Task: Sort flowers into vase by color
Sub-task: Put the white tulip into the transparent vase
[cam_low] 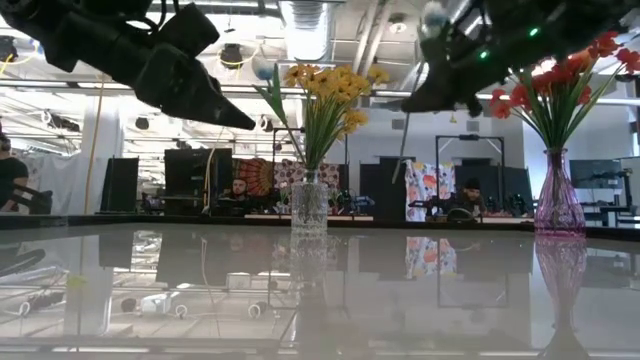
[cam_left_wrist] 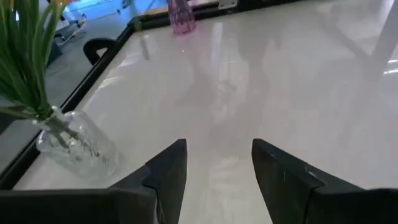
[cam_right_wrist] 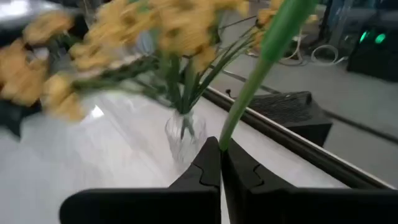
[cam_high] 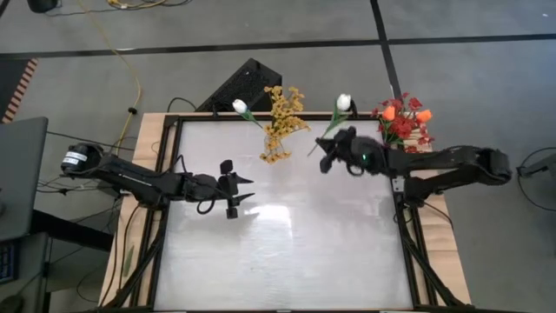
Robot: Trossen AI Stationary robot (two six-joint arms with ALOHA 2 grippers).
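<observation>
overhead, the right gripper (cam_high: 323, 155) pinches a white tulip's (cam_high: 344, 103) half-hidden stem; left gripper (cam_high: 246, 193) gapes partway.

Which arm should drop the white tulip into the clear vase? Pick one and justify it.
Right. Its tool is already shut on the white tulip's stem, beside the clear vase of yellow flowers. The left tool is open and empty, farther away.
</observation>
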